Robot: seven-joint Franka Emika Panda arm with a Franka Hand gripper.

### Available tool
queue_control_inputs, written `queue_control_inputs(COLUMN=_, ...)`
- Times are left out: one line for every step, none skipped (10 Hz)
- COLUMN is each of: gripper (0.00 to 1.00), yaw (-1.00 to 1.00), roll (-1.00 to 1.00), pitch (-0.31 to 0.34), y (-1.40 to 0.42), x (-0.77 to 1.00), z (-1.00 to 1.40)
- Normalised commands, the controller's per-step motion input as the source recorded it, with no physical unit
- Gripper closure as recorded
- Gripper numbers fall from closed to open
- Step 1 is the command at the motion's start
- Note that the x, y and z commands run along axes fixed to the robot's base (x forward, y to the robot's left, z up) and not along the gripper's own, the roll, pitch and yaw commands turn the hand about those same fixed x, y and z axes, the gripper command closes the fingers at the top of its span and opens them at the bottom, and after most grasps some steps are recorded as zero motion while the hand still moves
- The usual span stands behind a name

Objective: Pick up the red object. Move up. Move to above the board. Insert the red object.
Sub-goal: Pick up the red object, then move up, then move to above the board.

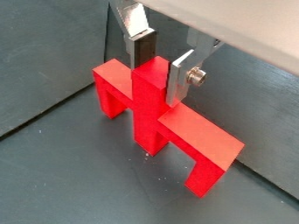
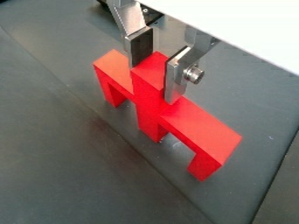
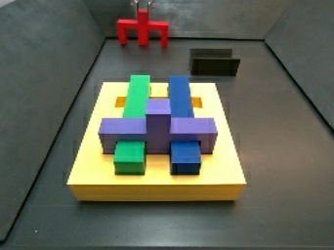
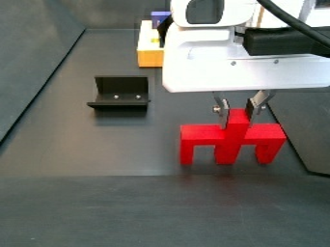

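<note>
My gripper (image 1: 159, 63) is clamped on the central upright stub of the red object (image 1: 163, 121), one silver finger plate on each side of the stub in both wrist views. The red object (image 4: 231, 141) stands upright on its three legs on the dark grey floor (image 4: 77, 145); I cannot tell whether the legs touch the floor. In a side view the fixture (image 4: 119, 94) stands well apart from it. The board (image 3: 158, 151), yellow, lies well apart from the red object (image 3: 143, 30), bearing the purple block (image 3: 158, 127), green block (image 3: 136, 97) and blue block (image 3: 179, 96).
</note>
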Motion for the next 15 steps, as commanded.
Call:
queue_control_inputs(gripper=1.0, yaw=0.0, roll=0.0, pitch=0.0, y=0.0, x=0.0, z=0.0)
queue_control_inputs(gripper=1.0, yaw=0.0, roll=0.0, pitch=0.0, y=0.0, x=0.0, z=0.0)
queue_control_inputs(gripper=1.0, yaw=0.0, roll=0.0, pitch=0.0, y=0.0, x=0.0, z=0.0)
queue_control_inputs(gripper=1.0, yaw=0.0, roll=0.0, pitch=0.0, y=0.0, x=0.0, z=0.0)
queue_control_inputs(gripper=1.0, yaw=0.0, roll=0.0, pitch=0.0, y=0.0, x=0.0, z=0.0)
queue_control_inputs(gripper=1.0, yaw=0.0, roll=0.0, pitch=0.0, y=0.0, x=0.0, z=0.0)
queue_control_inputs(gripper=1.0, yaw=0.0, roll=0.0, pitch=0.0, y=0.0, x=0.0, z=0.0)
queue_control_inputs(gripper=1.0, yaw=0.0, roll=0.0, pitch=0.0, y=0.0, x=0.0, z=0.0)
queue_control_inputs(gripper=1.0, yaw=0.0, roll=0.0, pitch=0.0, y=0.0, x=0.0, z=0.0)
queue_control_inputs(gripper=1.0, yaw=0.0, roll=0.0, pitch=0.0, y=0.0, x=0.0, z=0.0)
queue_control_inputs(gripper=1.0, yaw=0.0, roll=0.0, pitch=0.0, y=0.0, x=0.0, z=0.83)
queue_control_inputs(gripper=1.0, yaw=-0.05, roll=-0.02, pitch=0.036, y=-0.02, x=-0.05, z=0.81)
queue_control_inputs(gripper=1.0, yaw=-0.05, roll=0.02, pitch=0.069, y=-0.02, x=-0.08, z=0.55)
queue_control_inputs(gripper=1.0, yaw=-0.02, roll=0.06, pitch=0.056, y=-0.01, x=-0.03, z=0.27)
queue_control_inputs(gripper=1.0, yaw=0.0, roll=0.0, pitch=0.0, y=0.0, x=0.0, z=1.4)
